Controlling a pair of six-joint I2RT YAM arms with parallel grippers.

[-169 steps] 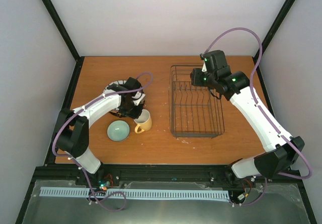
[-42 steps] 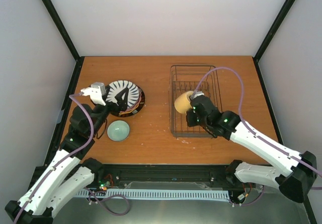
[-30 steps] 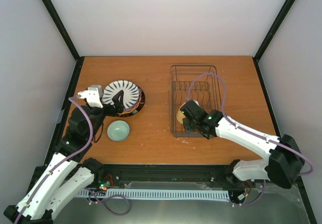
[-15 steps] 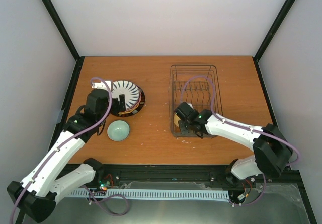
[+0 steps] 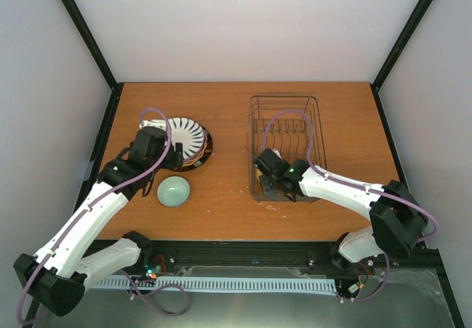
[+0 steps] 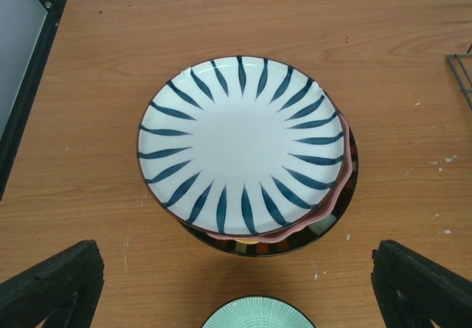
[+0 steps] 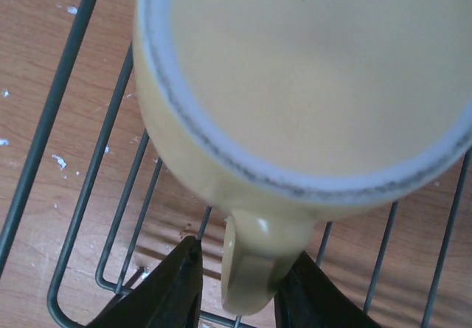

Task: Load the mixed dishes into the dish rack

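Well left of the rack [image 5: 291, 129], stacked plates [image 6: 240, 144] sit beside a bowl [image 5: 173, 192], left claw [image 6: 236, 284] spread above; inside the rack, right claw [image 7: 240, 273] opens around the mug's handle.

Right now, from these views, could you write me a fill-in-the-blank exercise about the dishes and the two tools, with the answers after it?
1. The right tool is opening around the pale yellow mug's ____.
2. The second plate, directly under the striped plate, is ____ in colour.
3. The left tool is ____ and holds nothing.
4. The pale green bowl stands ____ the dish rack, not in it.

Missing words: handle; pink; open; outside.
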